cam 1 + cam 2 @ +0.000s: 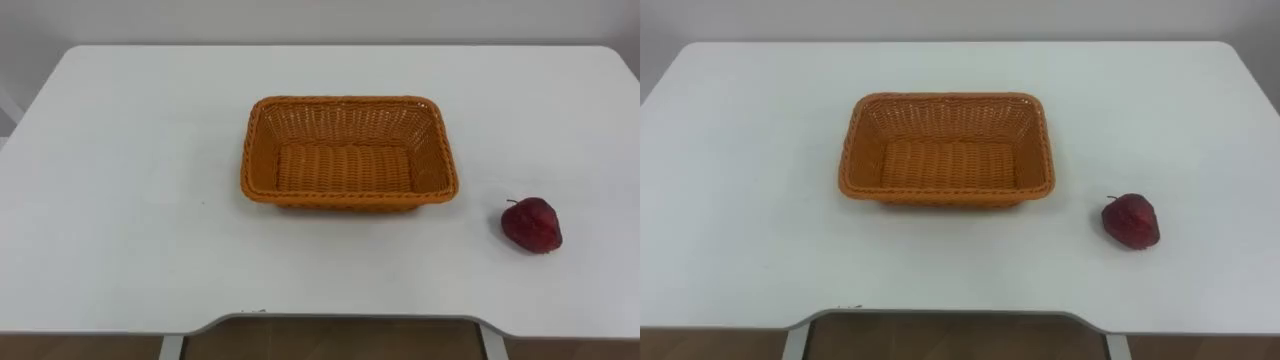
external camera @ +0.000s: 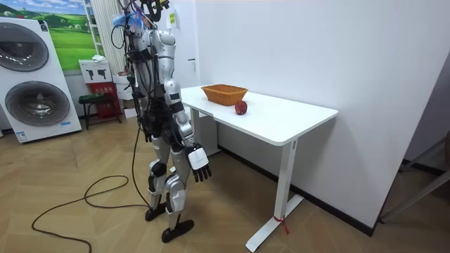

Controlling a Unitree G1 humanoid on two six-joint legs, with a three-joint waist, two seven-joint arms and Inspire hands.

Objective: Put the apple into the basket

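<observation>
Left eye view: the red apple (image 1: 531, 224) is laid on the white table (image 1: 120, 200), right of the wicker basket (image 1: 348, 152). The right hand (image 2: 200, 162) is held low beside the robot, fingers relaxed.

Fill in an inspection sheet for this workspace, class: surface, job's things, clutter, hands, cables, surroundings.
surface: white table, robot stands before it.
job's things: red apple lies on the table, right of the wicker basket, apart from it; basket upright, empty.
clutter: nothing seen.
hands: right hand hangs open by the robot's side, holding nothing.
cables: black cable on the floor by the robot's feet.
surroundings: washing machines at the room view's left; white wall behind the table.
</observation>
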